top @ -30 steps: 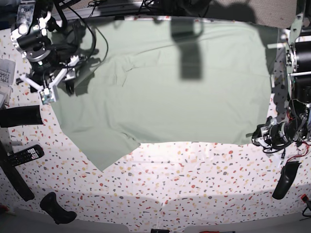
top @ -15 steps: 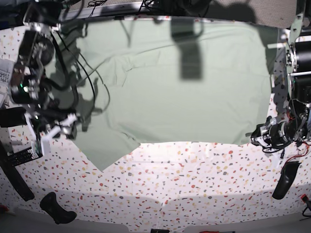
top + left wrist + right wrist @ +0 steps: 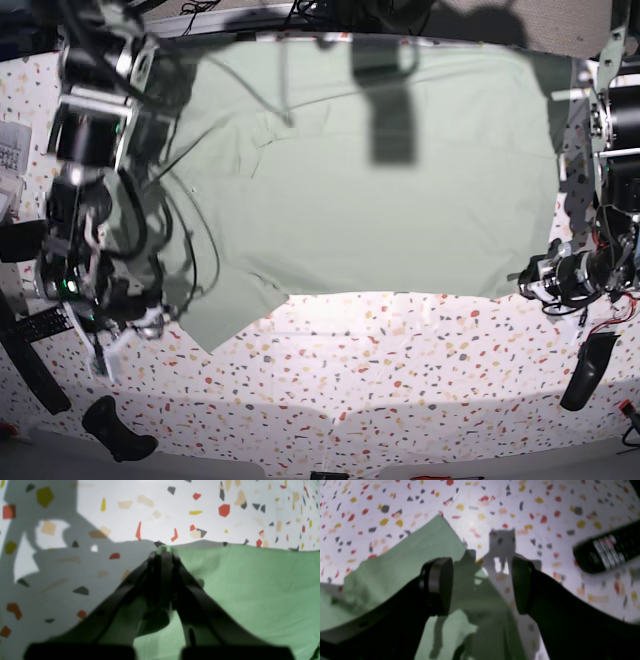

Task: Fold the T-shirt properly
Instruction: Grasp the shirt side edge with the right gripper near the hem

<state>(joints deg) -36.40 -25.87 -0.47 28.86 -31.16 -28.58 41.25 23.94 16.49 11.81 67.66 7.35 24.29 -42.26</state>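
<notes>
The pale sage-green T-shirt [image 3: 380, 200] lies spread flat over the back of the speckled table, with a sleeve corner pointing to the front left. My left gripper [image 3: 532, 282] is at the shirt's front right corner. In the left wrist view it [image 3: 163, 551] is shut, with the edge of the shirt [image 3: 250, 585] pinched at its tips. My right gripper [image 3: 120, 338] hangs over the front left sleeve. In the right wrist view it [image 3: 480, 582] is open, and the sleeve of the shirt [image 3: 402, 560] lies below and between its fingers.
A black remote control [image 3: 607, 548] lies on the table just beside the right gripper, partly hidden in the base view [image 3: 38, 324]. A black handle [image 3: 118, 430] lies front left and a black piece [image 3: 586, 370] front right. Cables run behind the shirt.
The right arm has swung from the back left down along the shirt's left side to the front left sleeve. The left arm and the shirt have not moved.
</notes>
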